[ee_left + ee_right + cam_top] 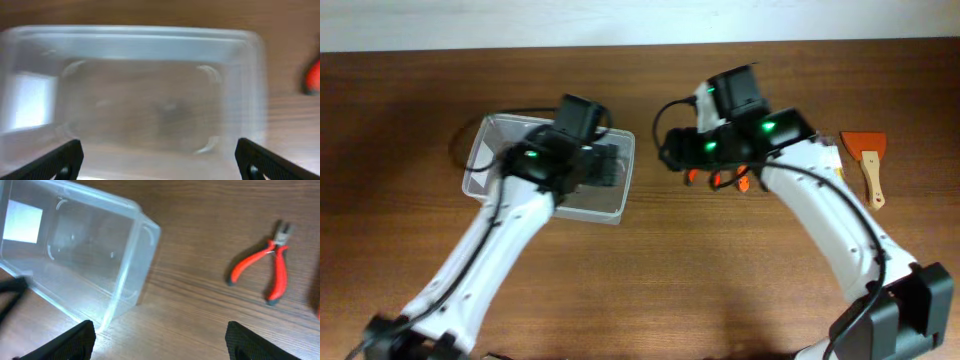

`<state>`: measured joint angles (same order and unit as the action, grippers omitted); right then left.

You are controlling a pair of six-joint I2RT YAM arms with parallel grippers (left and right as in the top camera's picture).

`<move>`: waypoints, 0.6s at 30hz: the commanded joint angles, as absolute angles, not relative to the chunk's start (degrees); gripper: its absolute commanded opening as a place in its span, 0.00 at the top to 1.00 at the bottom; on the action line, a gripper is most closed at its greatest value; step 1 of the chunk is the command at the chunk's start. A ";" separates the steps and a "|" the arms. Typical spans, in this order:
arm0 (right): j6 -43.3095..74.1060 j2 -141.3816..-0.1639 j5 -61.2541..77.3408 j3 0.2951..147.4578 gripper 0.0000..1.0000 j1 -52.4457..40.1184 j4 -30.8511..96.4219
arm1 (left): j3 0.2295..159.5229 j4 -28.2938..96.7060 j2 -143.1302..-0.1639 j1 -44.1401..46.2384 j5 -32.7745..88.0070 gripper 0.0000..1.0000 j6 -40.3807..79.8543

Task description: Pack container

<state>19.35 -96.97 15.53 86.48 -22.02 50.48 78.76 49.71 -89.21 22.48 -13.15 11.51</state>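
We judge the packing as barely begun. On the brown wooden table (650,290) the container (485,160), a clear rectangular plastic bin with rounded corners and a rim, sits left of centre. In both wrist views its inside looks bare apart from a pale label on one wall, though the left wrist view is blurred.

The left gripper (160,162) hangs over the bin's opening with its fingers spread wide and nothing between them. The right gripper (160,340) hovers above bare wood between the bin and the tools, and its fingers are likewise apart and empty.

What is left, as we read it, is everything. The orange-bladed scraper with a pale wooden handle (865,160) lies well to the right, apart from the bin. The red-handled pliers (265,265) lie on the wood nearer the right arm and outside the bin. Neither is gripped, so each tool has yet to be picked up and set inside.
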 commanded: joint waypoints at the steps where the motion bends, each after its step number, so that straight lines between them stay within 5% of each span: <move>1: 21.98 -98.41 10.28 87.81 0.16 -26.70 48.77 | 80.36 55.46 -83.44 16.56 -23.03 0.01 10.37; 12: 27.53 -106.59 7.51 87.81 0.16 -31.18 43.57 | 80.36 61.36 -74.32 -10.96 -27.46 0.01 10.41; 18: 27.51 -110.13 9.43 87.81 0.16 -31.24 39.72 | 80.36 61.36 -74.35 -18.17 -27.27 0.01 10.41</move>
<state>26.89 -108.16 8.84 86.59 -30.81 40.51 79.42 61.14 -74.98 -15.97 -26.61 11.11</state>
